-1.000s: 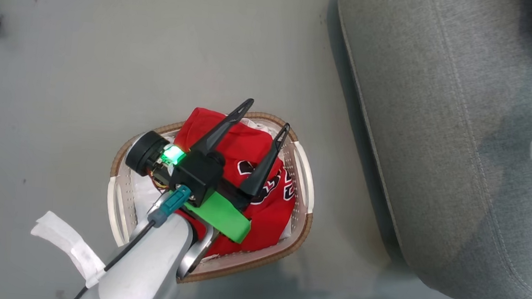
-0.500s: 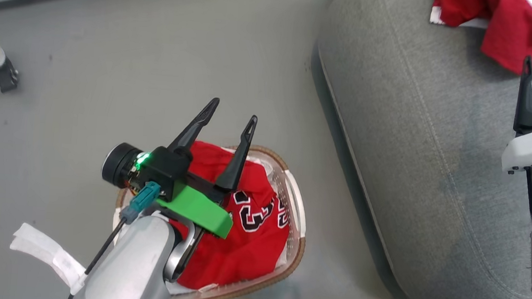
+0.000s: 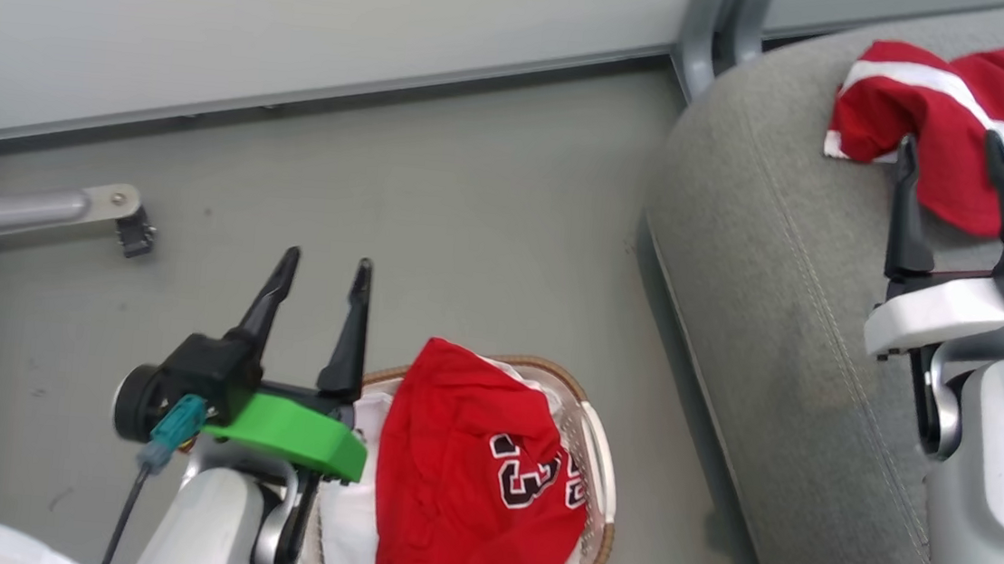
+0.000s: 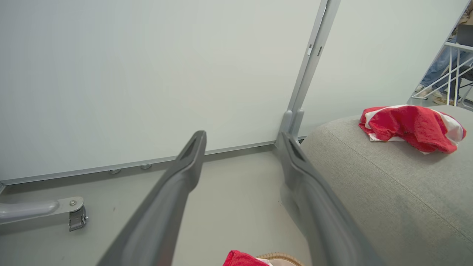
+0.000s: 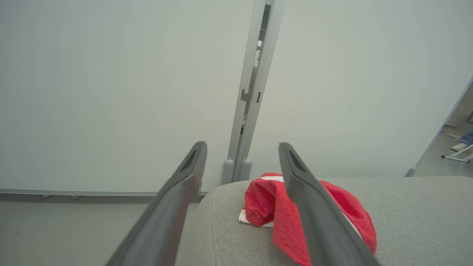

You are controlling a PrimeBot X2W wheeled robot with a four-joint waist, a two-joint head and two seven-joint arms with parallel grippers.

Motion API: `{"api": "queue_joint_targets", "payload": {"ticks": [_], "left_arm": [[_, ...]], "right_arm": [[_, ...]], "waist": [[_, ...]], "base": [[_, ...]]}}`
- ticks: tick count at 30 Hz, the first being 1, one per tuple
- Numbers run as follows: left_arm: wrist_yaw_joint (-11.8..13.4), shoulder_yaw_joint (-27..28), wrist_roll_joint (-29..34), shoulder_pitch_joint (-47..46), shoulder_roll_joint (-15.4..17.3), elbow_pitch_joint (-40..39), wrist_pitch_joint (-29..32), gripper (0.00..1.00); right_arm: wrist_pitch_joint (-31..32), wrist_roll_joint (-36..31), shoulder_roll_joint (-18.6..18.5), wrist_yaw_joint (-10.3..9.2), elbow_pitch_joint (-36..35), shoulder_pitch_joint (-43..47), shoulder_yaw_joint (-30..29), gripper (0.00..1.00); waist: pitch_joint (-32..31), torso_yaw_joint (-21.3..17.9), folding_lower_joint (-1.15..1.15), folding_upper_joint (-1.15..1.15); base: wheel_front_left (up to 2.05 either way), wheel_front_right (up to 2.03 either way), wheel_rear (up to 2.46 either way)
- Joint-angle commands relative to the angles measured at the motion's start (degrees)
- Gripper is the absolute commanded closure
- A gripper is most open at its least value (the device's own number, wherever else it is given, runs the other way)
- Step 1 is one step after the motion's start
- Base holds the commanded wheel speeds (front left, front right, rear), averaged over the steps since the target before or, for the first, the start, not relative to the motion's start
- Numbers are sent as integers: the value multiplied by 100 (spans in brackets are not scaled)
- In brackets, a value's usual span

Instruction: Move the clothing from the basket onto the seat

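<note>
My left gripper [image 3: 328, 258] hangs with its fingers spread apart above the smooth grey floor [image 3: 471, 225], just left of the basket [image 3: 607, 437], an oval white perforated tub with a brown woven rim holding a crumpled red jersey [image 3: 450, 459] with black-and-white numerals. My right gripper [image 3: 951, 139] is likewise spread open above the seat [image 3: 766, 278], a grey woven sofa with a rounded edge and stitched seam, where a bunched red-and-white jersey [image 3: 964, 95] lies. Pale wall panels [image 3: 308, 11], a grey metal post [image 3: 716, 19] and a metal foot [image 3: 122, 212] stand beyond the basket.
</note>
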Motion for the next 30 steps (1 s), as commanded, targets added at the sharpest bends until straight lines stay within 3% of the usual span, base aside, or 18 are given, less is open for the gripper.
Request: {"api": "queue_joint_targets", "payload": {"ticks": [1,14,21,30], "left_arm": [[57,127,53,156,-3,-53,-3,0],[276,817,-127,1114,-10,-376,-3,0],[358,926,-272,1492,-9,-420,-3,0],[412,987,-173,1692,-10,-413,-4,0]], "right_arm": [[-2,84,37,-8,-67,173,19,0],[-2,620,338,-8,-495,1432,450,0],[-2,1073,339,-8,-458,1943,689,0],[-2,1173,338,-8,-424,2331,881,0]], "waist": [[-367,379,0,0],[-653,610,0,0],[-785,627,0,0],[-926,661,0,0]], "base": [[0,0,0],[0,0,0],[0,0,0],[0,0,0]]}}
